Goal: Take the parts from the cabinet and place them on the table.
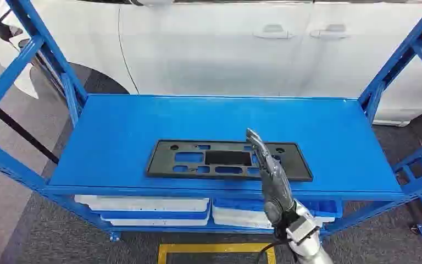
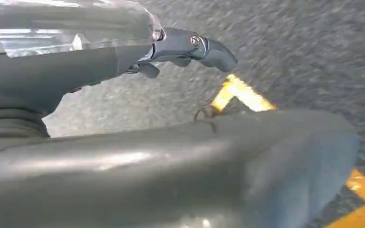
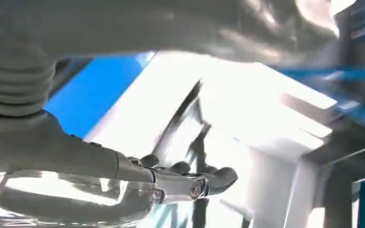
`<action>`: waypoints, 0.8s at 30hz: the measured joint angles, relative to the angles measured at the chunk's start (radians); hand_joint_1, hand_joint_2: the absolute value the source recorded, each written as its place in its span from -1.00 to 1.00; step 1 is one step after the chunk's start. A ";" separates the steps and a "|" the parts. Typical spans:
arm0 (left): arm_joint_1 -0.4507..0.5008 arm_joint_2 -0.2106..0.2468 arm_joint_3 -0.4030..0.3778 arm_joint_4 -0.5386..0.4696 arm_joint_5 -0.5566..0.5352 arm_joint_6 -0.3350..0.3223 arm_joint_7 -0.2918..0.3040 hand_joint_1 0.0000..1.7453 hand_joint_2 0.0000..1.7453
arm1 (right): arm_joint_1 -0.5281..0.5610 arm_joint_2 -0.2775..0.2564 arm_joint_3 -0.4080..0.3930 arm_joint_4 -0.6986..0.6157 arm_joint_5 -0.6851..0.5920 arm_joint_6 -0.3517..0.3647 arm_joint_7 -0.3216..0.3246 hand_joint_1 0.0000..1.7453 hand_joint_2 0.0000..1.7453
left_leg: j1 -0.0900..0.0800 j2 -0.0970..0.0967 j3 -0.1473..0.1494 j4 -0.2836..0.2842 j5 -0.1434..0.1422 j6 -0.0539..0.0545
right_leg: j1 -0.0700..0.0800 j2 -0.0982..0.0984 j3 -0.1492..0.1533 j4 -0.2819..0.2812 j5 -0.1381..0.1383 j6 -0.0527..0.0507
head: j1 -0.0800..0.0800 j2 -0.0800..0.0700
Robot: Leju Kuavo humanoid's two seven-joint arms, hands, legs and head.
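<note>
My right hand (image 1: pixel 269 165) reaches up over the front edge of the blue metal shelf (image 1: pixel 115 132), its fingers stretched out and close together above the right half of the flat black plastic bracket plate (image 1: pixel 198 159), a long panel pierced with rectangular cut-outs. The plate lies flat near the shelf's front edge, and nothing is in my grasp; from the head view I cannot tell whether my fingertips touch the plate or hang just over it.

My left hand (image 2: pixel 190 47) hangs at my side above grey carpet (image 2: pixel 290 42) and a strip of yellow floor tape (image 2: pixel 240 92). Its fingers look loosely curled with nothing in them, though the wrist view is too blurred for me to call them closed or apart.

Below the top shelf sit white and blue trays (image 1: pixel 143 206), and behind the rack stands a white car (image 1: pixel 225 44).

As I judge it, the step is the pick. A thin, flat plate gives little to hold from above, so the better way is probably to hook a long edge or one of the cut-outs, or draw the plate toward the shelf's lip until an edge overhangs. Gripping near the middle should keep the long panel from tipping or catching the blue uprights (image 1: pixel 395 60) on the way out.
</note>
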 joint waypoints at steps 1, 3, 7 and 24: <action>-0.001 0.002 -0.005 0.000 0.000 0.002 0.018 -1.00 -1.00 | 0.006 0.001 0.000 0.008 0.076 -0.083 0.007 -1.00 -1.00 | 0.003 0.002 -0.004 0.010 -0.012 -0.004 | -0.006 0.000 0.014 -0.011 0.001 -0.003 | 0.000 0.000; -0.001 0.002 -0.010 0.000 0.000 0.007 0.031 -1.00 -1.00 | 0.014 0.001 -0.004 0.024 0.209 -0.228 0.025 -1.00 -1.00 | 0.005 0.003 -0.048 0.103 -0.061 -0.013 | -0.006 -0.002 0.023 -0.015 -0.004 -0.013 | 0.000 0.000; 0.008 0.005 -0.016 0.000 0.000 0.003 0.028 -1.00 -1.00 | 0.056 0.000 -0.031 0.056 0.405 -0.436 0.068 -1.00 1.00 | 0.010 0.003 -0.170 0.290 -0.128 -0.025 | -0.005 -0.002 0.026 -0.014 -0.013 -0.016 | 0.000 0.000; 0.009 0.010 -0.016 0.000 0.000 -0.007 0.011 -1.00 -1.00 | 0.122 -0.047 -0.087 0.129 0.651 -0.548 0.117 -1.00 1.00 | 0.007 0.008 -0.055 -0.012 0.046 0.033 | -0.013 -0.002 -0.094 0.277 -0.144 0.042 | 0.000 0.000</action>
